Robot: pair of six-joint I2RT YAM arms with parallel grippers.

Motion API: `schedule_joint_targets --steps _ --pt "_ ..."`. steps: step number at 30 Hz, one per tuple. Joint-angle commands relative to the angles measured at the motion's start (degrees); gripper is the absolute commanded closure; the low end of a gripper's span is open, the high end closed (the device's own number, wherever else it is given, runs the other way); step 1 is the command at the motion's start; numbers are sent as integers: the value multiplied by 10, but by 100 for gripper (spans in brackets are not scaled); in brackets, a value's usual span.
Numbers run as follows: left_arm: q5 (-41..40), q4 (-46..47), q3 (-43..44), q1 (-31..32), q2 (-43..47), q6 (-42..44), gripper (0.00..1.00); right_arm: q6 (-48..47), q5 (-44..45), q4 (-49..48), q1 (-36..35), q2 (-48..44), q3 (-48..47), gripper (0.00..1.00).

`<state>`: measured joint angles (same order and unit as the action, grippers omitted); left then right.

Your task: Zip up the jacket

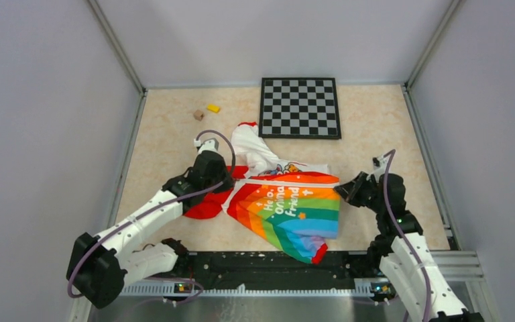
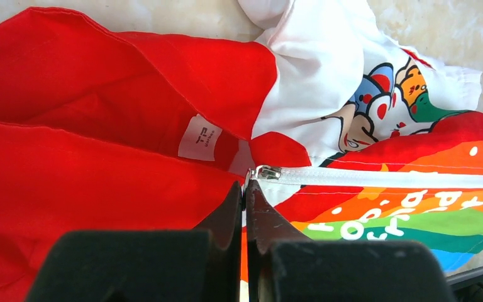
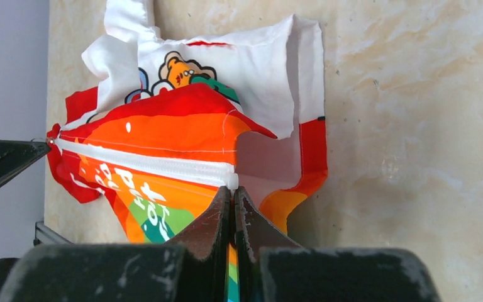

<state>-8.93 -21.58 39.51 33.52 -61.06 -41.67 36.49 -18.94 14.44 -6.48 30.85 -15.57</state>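
Jacket [image 1: 288, 201] lay on bench [image 1: 375, 121], stretched between the arms. Right gripper [image 3: 231, 192] clenched on the jacket at the zipper [image 3: 144, 165] bottom end, likely for tension. Left gripper [image 2: 244, 189] pinched the zipper pull [image 2: 265, 172] at its fingertips.

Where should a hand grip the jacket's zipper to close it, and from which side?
The metal slider, at the zipper's end by the red hood. It is small and lies flat, so pinch its pull from above on the hood side; the right hand pins the other end.
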Motion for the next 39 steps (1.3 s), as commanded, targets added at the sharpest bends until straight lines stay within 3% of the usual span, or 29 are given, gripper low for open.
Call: schedule_joint_targets --steps 1,3,4,6,8,9,10,11,21,26,31,39 --pt "-82 -47 -11 -18 21 23 100 -55 34 17 11 26 -52 100" --pt "-64 -46 2 -19 27 28 100 -57 -3 17 5 66 -67 100" --pt "-61 -51 12 -19 30 25 90 -60 -6 29 -6 88 -83 94" --pt "-65 -63 30 -18 48 23 58 -61 42 72 -45 120 -122 72" --pt "-66 -67 48 -19 73 31 34 -56 107 108 -88 123 -159 33" --pt "-65 -67 57 -18 89 40 26 -51 145 129 -106 119 -183 21" --pt "-64 -67 69 -18 105 49 18 -49 169 152 -119 117 -210 16" --pt "-62 -65 81 -18 120 61 4 -49 184 176 -126 116 -235 14" --pt "-5 -16 287 -18 230 242 1 -172 200 387 -130 142 -600 10" --pt "21 -4 393 -18 233 298 1 -215 213 409 -130 144 -797 9" --pt "26 21 443 -19 241 325 1 -223 243 383 -130 123 -871 9" --pt "26 36 483 -18 246 342 1 -225 269 336 -130 74 -853 8"
